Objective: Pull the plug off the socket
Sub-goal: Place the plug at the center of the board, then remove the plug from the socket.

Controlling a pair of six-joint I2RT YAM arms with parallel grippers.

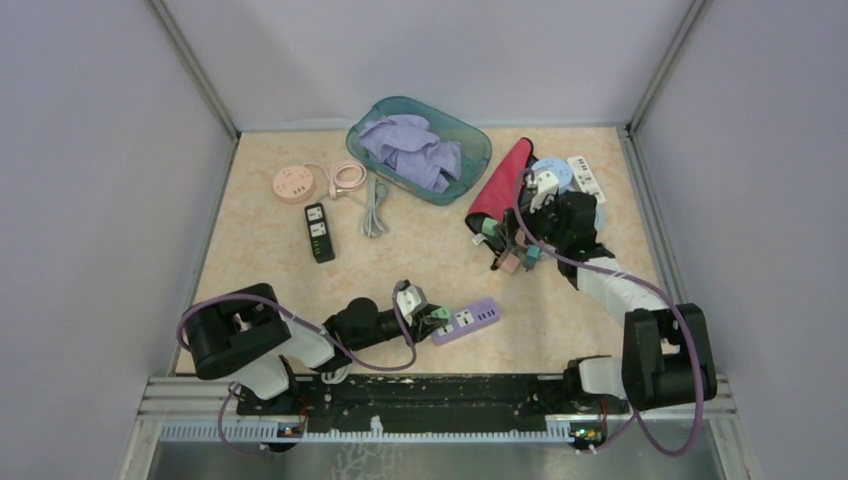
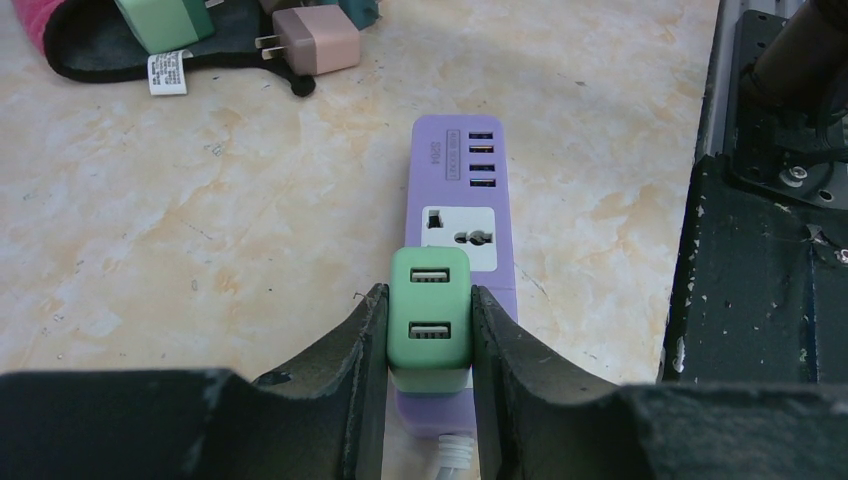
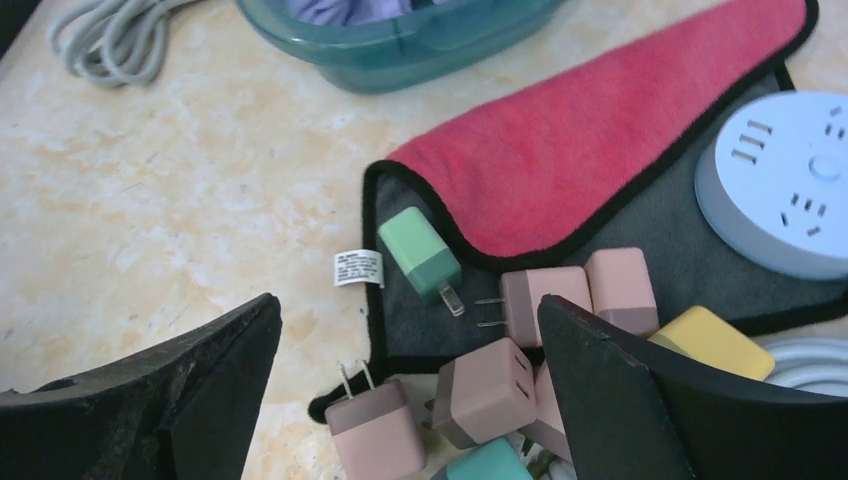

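A green USB plug (image 2: 430, 318) sits in the purple power strip (image 2: 462, 200) near the table's front; both also show in the top view, the plug (image 1: 438, 315) on the strip (image 1: 468, 319). My left gripper (image 2: 430, 310) is shut on the green plug, one finger on each side. My right gripper (image 3: 410, 380) is open and empty, hovering over a pile of loose pink plugs (image 3: 490, 390) on a red and grey cloth (image 3: 600, 140); in the top view it (image 1: 515, 250) is at mid right.
A teal basin (image 1: 420, 148) with a purple cloth stands at the back. A pink round socket (image 1: 294, 184), a grey cable (image 1: 374, 205) and a black strip (image 1: 319, 231) lie back left. A blue round socket (image 3: 790, 190), green plug (image 3: 420, 250) and yellow plug (image 3: 710, 340) lie by the cloth.
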